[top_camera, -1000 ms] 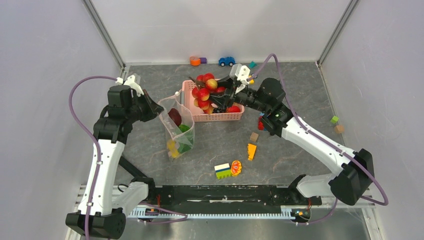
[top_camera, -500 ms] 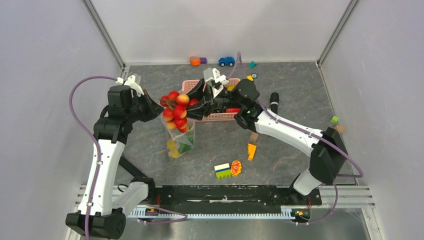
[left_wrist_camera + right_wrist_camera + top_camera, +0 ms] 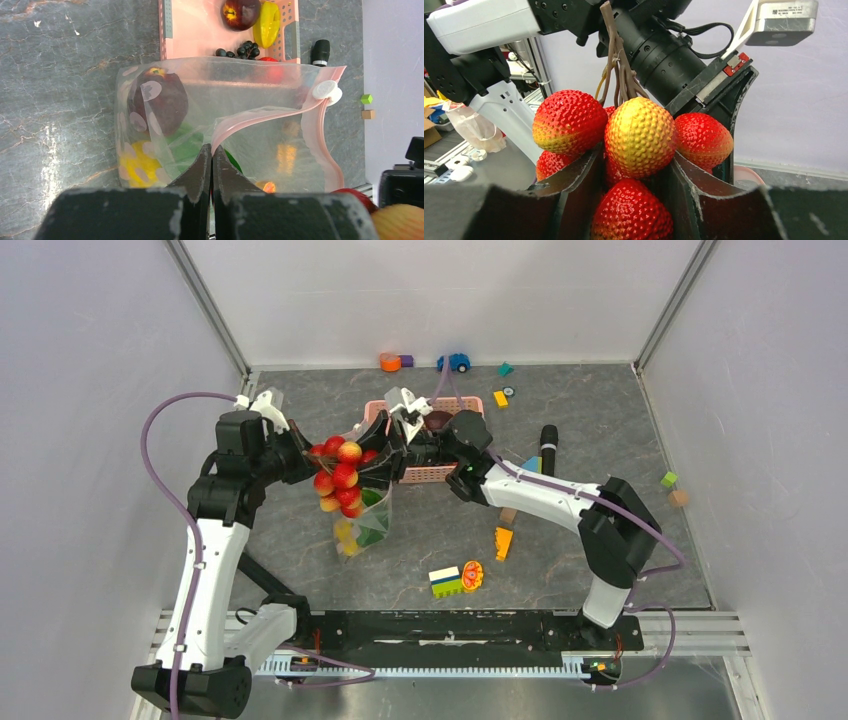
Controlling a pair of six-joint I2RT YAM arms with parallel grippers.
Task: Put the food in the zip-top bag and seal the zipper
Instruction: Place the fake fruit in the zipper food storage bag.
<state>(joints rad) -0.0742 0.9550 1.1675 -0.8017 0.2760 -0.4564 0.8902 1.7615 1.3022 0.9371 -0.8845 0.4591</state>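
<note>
Above the zip-top bag (image 3: 366, 523), the outstretched right arm's fingers (image 3: 574, 192) grip lychees (image 3: 338, 478).

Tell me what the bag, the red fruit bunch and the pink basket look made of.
Bag: thin clear soft plastic, glossy and creased; contents show through. Fruit bunch: probably moulded plastic or rubber, semi-matte, evenly pimpled. Basket: rigid pink plastic, perforated walls.

left hand (image 3: 211, 152) pinched closed; right hand (image 3: 634, 172) clamped, arm stretched leftward
</note>
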